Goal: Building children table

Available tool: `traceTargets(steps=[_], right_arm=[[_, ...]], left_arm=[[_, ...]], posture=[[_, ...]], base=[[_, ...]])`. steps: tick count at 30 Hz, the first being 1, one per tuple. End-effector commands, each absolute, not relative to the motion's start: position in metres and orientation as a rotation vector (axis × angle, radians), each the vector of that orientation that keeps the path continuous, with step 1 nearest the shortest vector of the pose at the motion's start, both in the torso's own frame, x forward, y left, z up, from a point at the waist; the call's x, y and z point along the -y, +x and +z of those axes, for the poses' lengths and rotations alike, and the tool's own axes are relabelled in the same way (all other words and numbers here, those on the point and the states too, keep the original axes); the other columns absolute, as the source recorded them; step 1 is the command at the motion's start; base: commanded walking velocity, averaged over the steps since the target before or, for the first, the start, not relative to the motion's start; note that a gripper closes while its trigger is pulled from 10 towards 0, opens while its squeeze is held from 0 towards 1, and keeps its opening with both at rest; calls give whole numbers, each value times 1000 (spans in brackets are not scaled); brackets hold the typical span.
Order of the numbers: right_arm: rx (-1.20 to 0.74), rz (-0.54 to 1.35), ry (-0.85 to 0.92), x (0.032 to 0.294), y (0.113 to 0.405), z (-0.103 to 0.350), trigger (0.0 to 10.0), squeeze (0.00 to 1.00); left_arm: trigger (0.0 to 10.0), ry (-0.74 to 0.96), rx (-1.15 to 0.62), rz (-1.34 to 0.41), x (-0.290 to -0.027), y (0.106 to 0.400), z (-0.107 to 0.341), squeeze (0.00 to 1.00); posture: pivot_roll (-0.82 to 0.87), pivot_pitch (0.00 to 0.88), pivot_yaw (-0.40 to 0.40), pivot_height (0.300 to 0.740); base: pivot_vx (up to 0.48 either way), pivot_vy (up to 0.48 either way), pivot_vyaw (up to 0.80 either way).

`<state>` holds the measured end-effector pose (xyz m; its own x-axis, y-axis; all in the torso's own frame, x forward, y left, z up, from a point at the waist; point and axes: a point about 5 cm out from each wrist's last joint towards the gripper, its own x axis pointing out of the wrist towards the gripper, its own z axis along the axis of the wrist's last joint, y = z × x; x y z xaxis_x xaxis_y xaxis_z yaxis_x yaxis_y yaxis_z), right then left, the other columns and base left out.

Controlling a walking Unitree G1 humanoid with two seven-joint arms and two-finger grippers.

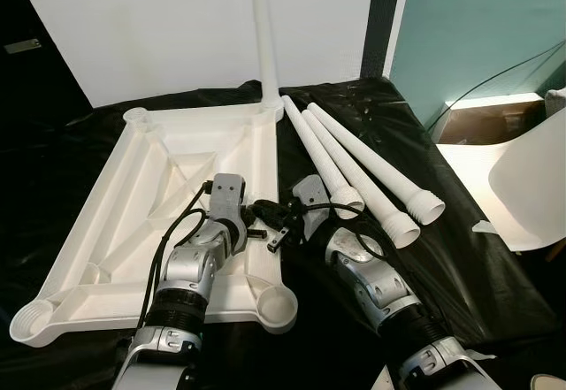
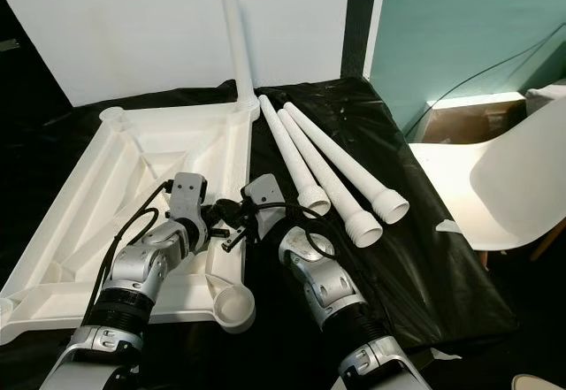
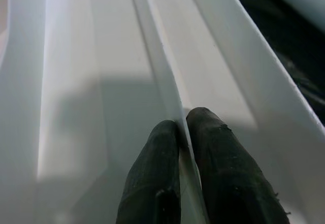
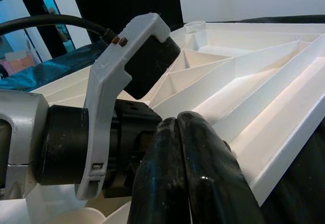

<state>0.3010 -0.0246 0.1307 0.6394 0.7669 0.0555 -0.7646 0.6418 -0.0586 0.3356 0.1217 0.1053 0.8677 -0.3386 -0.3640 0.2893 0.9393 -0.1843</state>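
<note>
The white moulded plastic table top (image 1: 168, 187) is lying upside down on the black plastic sheet (image 1: 460, 266), its ribbed underside facing up and a round leg socket showing at each visible corner. One white plastic leg (image 1: 263, 27) is standing upright in the far corner socket nearest the middle of the scene. Three loose white tapered plastic legs (image 1: 363, 164) are lying side by side on the sheet just beside the table top's right edge, their flared, threaded ends pointing toward the robot.

The left gripper (image 3: 183, 132) is reaching over the near right part of the underside. In the left wrist view its two black fingers are pressing against either side of a thin white stiffening rib (image 3: 162, 66), pinching it.

The right gripper (image 4: 177, 132) is lying over the sheet at the table top's right edge, pointing toward the left wrist. In the right wrist view its fingers are pressed together with nothing visible between them, the tips sitting just beside the left arm's grey wrist camera housing (image 4: 117, 56).

A white moulded plastic chair (image 2: 513, 187) is standing to the right, beyond the sheet. A white flat panel (image 1: 159, 27) is leaning behind the table top, with a teal wall (image 1: 478, 19) at the right.
</note>
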Motion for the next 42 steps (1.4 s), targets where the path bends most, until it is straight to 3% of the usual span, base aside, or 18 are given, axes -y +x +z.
traceTargets(steps=[1, 3, 4, 5, 7, 15, 16, 17, 18, 24, 25, 26, 31, 32, 33, 34, 39, 42], right_arm=[[84, 871, -31, 24, 301, 132, 10000, 0], [84, 868, -29, 24, 301, 132, 10000, 0], [83, 866, -28, 24, 301, 131, 10000, 0], [83, 865, -28, 24, 301, 131, 10000, 0], [83, 864, -28, 24, 301, 131, 10000, 0], [89, 846, -28, 25, 302, 132, 10000, 0], [91, 838, -28, 26, 303, 133, 10000, 0], [91, 838, -28, 26, 303, 133, 10000, 0], [92, 824, -28, 28, 304, 133, 10000, 0], [107, 763, -25, 35, 310, 138, 10000, 0], [118, 715, -6, 39, 314, 143, 10000, 588], [122, 654, 31, 44, 320, 149, 10000, 1000], [108, 522, 79, 57, 332, 158, 10000, 1000], [84, 447, 81, 66, 339, 160, 10000, 1000], [84, 447, 81, 66, 339, 160, 10000, 1000], [50, 326, 13, 88, 351, 170, 10000, 0], [45, 284, -81, 100, 355, 181, 10000, 0], [69, 352, -403, 107, 347, 189, 10000, 0]], left_arm=[[0, -148, -391, -37, -140, 338, 102, 0], [0, -185, -373, -48, -137, 338, 104, 71], [3412, -208, -352, -80, -130, 337, 107, 1000], [9176, -218, -338, -119, -122, 335, 109, 1000], [10000, -241, -326, -158, -115, 334, 111, 1000], [10000, -292, -169, -291, -103, 331, 136, 1000], [10000, -305, -132, -321, -102, 329, 142, 278], [10000, -305, -132, -321, -102, 329, 142, 278], [10000, -327, -69, -371, -101, 326, 152, 0], [10000, -324, 77, -493, -102, 313, 172, 0], [10000, -317, 107, -523, -103, 310, 175, 0], [10000, -316, 122, -536, -104, 308, 176, 1000], [10000, -307, 129, -536, -106, 307, 176, 1000], [10000, -297, 120, -528, -104, 307, 175, 635], [10000, -297, 120, -528, -104, 307, 175, 635], [10000, -266, 96, -514, -99, 306, 169, 0], [10000, -260, 81, -507, -98, 305, 165, 0], [10000, -262, 73, -500, -98, 304, 164, 0]], posture=[[116, 0, 63, 740], [116, 0, 65, 740], [115, 0, 67, 740], [115, 0, 67, 740], [115, 0, 67, 740], [110, 0, 71, 740], [110, 0, 71, 740], [110, 0, 71, 740], [107, 0, 67, 740], [106, 0, 62, 740], [106, 0, 61, 740], [106, 0, 60, 740], [103, 0, 59, 740], [101, 0, 57, 740], [101, 0, 57, 740], [91, 0, 56, 740], [86, 0, 55, 740], [71, 0, 55, 740]], base=[[0, 0, 0], [0, 0, 0], [0, 0, 0], [0, 0, 0], [0, 0, 0], [0, 0, 0], [0, 0, 0], [0, 0, 0], [0, 0, 0], [0, 0, 0], [0, 0, 0], [0, 0, 0], [0, 0, 0], [0, 0, 0], [0, 0, 0], [0, 0, 0], [0, 0, 0], [0, 0, 0]])
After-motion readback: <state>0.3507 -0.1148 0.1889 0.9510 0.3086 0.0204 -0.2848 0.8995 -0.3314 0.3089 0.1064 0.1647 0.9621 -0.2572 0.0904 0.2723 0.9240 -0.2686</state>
